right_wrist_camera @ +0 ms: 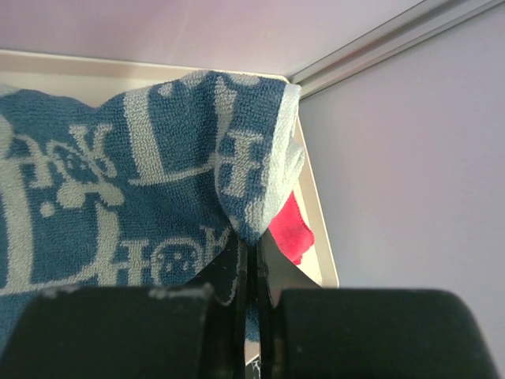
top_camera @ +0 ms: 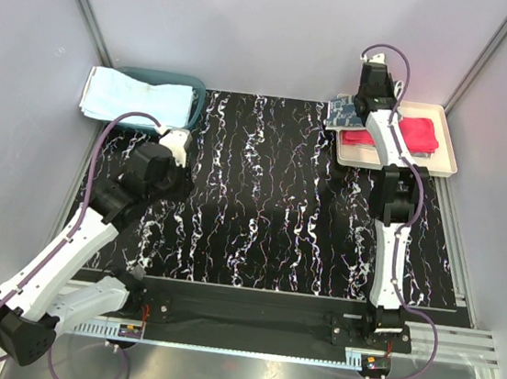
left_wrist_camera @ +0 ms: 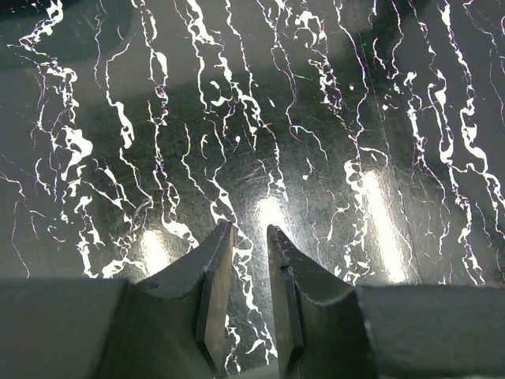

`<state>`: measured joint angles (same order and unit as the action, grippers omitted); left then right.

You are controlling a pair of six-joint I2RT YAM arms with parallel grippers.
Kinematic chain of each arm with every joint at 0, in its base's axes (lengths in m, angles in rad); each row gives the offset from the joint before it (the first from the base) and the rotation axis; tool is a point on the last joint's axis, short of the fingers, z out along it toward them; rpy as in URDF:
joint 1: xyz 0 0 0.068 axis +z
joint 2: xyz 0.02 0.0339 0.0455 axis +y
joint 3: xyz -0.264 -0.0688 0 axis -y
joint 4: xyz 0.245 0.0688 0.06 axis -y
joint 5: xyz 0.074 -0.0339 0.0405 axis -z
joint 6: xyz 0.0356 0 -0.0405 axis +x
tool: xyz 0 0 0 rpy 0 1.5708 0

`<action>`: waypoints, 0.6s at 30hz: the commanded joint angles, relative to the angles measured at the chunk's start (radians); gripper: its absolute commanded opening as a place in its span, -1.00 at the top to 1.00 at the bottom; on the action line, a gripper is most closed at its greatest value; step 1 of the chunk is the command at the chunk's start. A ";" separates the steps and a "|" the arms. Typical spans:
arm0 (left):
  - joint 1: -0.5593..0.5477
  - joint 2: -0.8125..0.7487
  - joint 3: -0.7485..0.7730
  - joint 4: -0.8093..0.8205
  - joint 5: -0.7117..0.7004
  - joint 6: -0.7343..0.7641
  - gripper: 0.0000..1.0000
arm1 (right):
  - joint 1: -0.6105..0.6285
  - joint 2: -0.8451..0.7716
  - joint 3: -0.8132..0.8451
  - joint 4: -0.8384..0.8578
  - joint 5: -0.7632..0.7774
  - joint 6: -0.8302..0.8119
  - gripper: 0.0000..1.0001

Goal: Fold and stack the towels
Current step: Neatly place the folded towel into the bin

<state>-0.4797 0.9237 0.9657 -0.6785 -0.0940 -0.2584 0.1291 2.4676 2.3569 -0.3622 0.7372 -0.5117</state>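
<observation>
Three towels show: a patterned one (right_wrist_camera: 118, 158) pinched by the right gripper (right_wrist_camera: 251, 251) over the tray (top_camera: 449, 158), a red one (top_camera: 419, 134) lying in that tray beneath it, and a light blue one (top_camera: 135, 96) draped over the basket (top_camera: 177, 77) at the far left. The right fingers are closed tight on a bunched fold near the patterned towel's edge, and the cloth drapes away from the pinch. The left gripper (left_wrist_camera: 248, 237) hovers above the bare mat (top_camera: 260, 209), its fingers a narrow gap apart with nothing between them.

These look like looped terry cloths, so I judge them light, limp and grippy rather than slick; nothing here can break. A single pinch lets the rest sag, so a towel probably keeps no shape while carried. The best hold is likely a corner or hem, with two corners taken together to spread the cloth flat before folding. Pinching mid-cloth risks gathering extra layers, or catching the red towel underneath.
</observation>
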 commanded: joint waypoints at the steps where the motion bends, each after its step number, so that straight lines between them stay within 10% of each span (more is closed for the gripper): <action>1: 0.004 -0.017 -0.002 0.051 -0.013 0.015 0.42 | -0.013 -0.107 -0.013 0.052 -0.012 -0.002 1.00; 18: 0.004 -0.006 -0.002 0.051 -0.007 0.016 0.41 | -0.125 -0.162 -0.091 0.052 -0.177 0.116 0.96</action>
<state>-0.4786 0.9237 0.9657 -0.6785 -0.0940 -0.2581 0.0280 2.3932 2.2730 -0.3405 0.6323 -0.4622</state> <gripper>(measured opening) 0.293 0.041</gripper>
